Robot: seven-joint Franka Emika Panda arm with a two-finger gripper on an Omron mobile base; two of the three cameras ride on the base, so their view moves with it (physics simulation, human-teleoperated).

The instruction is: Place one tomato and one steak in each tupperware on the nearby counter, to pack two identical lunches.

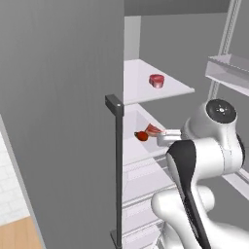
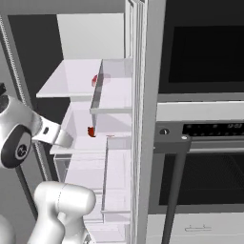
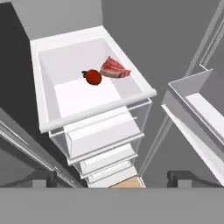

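A tomato lies in the white fridge drawer, touching a pinkish steak on its right. From the left base view the same tomato and steak sit just beyond my gripper. The gripper hangs above and in front of the drawer, open, its fingertips wide apart with nothing between them. A second pinkish-red slab rests on the shelf above. Both tupperware are out of view.
The fridge door stands open on the left with a dark handle. Door bins jut in on the right. Clear drawers stack below. An oven stands right of the fridge.
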